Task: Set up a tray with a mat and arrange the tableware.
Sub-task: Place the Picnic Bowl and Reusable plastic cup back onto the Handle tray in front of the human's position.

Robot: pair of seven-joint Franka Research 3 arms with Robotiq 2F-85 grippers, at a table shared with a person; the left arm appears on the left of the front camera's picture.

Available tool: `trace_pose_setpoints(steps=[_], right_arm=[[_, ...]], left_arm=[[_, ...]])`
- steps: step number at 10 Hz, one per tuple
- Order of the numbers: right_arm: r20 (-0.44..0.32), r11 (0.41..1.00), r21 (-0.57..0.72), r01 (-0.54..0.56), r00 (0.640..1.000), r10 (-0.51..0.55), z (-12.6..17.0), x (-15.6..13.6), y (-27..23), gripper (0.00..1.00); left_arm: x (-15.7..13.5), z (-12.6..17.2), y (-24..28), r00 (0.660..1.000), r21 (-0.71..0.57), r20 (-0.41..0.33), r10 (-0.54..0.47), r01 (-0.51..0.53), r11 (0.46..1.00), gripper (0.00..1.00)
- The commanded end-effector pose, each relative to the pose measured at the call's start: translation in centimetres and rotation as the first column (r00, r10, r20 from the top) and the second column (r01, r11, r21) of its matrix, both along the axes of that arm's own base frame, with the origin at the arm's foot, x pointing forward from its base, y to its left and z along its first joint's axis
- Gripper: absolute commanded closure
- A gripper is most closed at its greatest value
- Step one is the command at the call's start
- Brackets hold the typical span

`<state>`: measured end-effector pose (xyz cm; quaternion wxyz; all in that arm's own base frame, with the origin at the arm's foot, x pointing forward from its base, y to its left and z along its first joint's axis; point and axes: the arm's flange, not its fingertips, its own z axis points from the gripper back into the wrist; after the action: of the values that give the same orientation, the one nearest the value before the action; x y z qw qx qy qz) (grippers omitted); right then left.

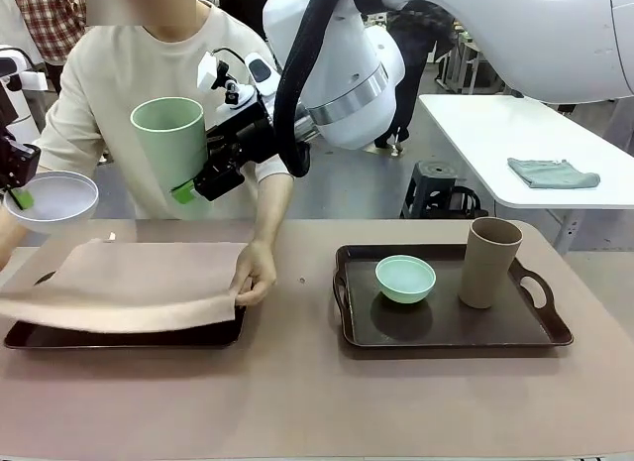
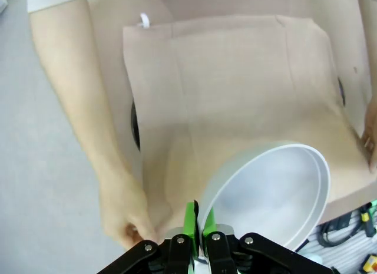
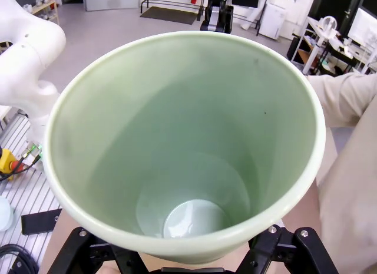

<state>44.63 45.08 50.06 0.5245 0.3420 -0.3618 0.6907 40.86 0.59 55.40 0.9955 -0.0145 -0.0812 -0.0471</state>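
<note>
The robot's left hand (image 2: 198, 222), cut off at the front view's left edge, pinches the rim of a small white matte bowl (image 2: 272, 191) between green pads closed almost together. It holds the bowl in the air over the left end of a flat tan fabric mat (image 1: 129, 283). The person's hand (image 1: 255, 275) grips the mat's right edge. The mat sags over a dark rectangular tray (image 1: 119, 337) and hides most of it. The person's other hand (image 2: 126, 224) is at the mat's left corner in the left wrist view.

The robot's right hand (image 1: 188, 190) has hold of a tall pale-green matte tumbler (image 1: 168, 144), mouth up, high above the worktop (image 1: 297, 392). One green pad shows at the tumbler's foot. In the right wrist view the fingers are spread wide around the tumbler.

To the right, a second dark handled tray (image 1: 451, 334) carries a small mint-green matte bowl (image 1: 405, 279) and a tall tan-brown matte tumbler (image 1: 490, 261), standing apart.
</note>
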Motion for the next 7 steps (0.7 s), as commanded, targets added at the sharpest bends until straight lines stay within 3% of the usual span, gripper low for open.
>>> trace_pose_setpoints(steps=[1, 7], right_arm=[[-0.006, 1.000, 0.008, 0.000, 1.000, 0.000, 0.28, -0.11, -0.07, 0.75], [-0.006, 1.000, 0.008, 0.000, 1.000, 0.000, 0.28, -0.11, -0.07, 0.75]], left_arm=[[0.02, 0.13, 0.07, 1.000, 0.001, 0.004, -0.006, 0.006, 1.000, 1.00], [0.02, 0.13, 0.07, 1.000, 0.001, 0.004, -0.006, 0.006, 1.000, 1.00]])
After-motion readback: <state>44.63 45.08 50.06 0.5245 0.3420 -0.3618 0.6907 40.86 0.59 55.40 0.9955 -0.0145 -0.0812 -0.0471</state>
